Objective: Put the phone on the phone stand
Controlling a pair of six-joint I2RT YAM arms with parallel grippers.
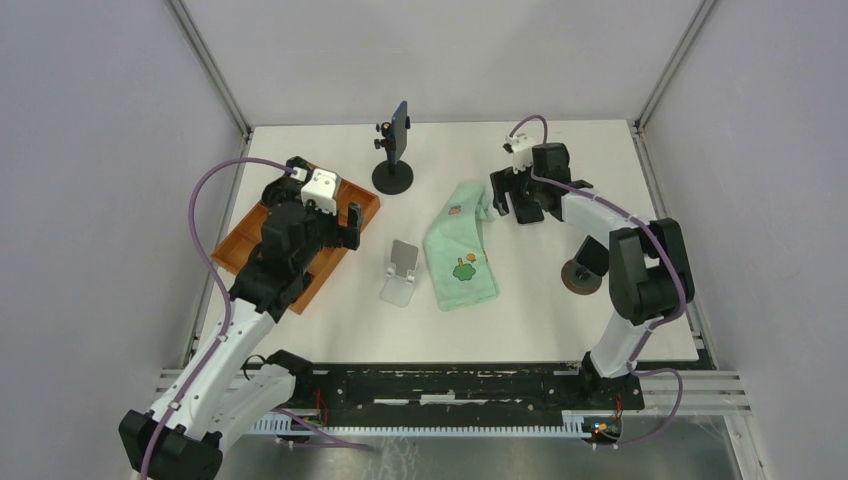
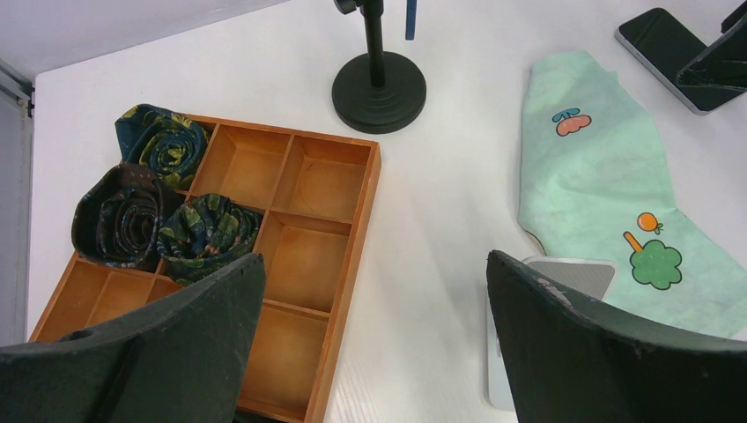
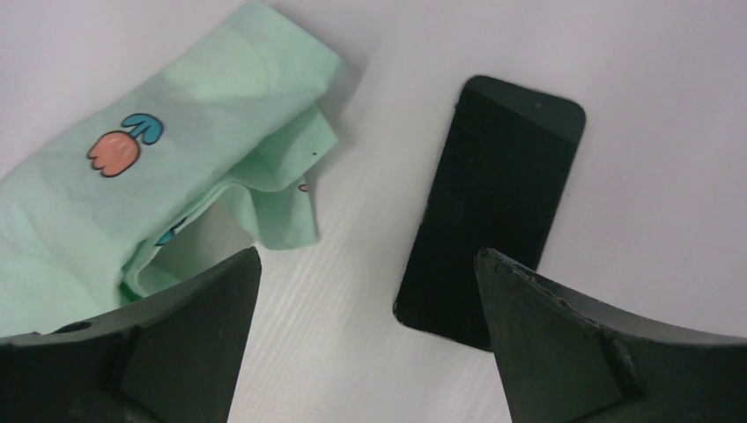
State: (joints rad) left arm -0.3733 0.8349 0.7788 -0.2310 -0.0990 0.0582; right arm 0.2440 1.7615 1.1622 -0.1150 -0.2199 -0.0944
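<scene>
The black phone (image 3: 493,207) lies flat, screen up, on the white table, just right of the green cloth (image 3: 176,176). My right gripper (image 3: 368,282) hovers over it, open and empty, with its right finger over the phone's near right corner. In the top view the right gripper (image 1: 510,205) hides part of the phone. The phone's corner shows in the left wrist view (image 2: 665,44). The silver phone stand (image 1: 403,272) stands at the table's middle, left of the cloth, also seen in the left wrist view (image 2: 564,275). My left gripper (image 2: 374,295) is open and empty, above the wooden tray's right edge (image 1: 335,222).
A wooden compartment tray (image 2: 348,264) at left holds three rolled dark floral cloths (image 2: 132,211). A black round-based holder (image 1: 393,150) with a flat blue device stands at the back. The green cloth (image 1: 460,245) lies between stand and phone. A brown round object (image 1: 581,277) sits by the right arm.
</scene>
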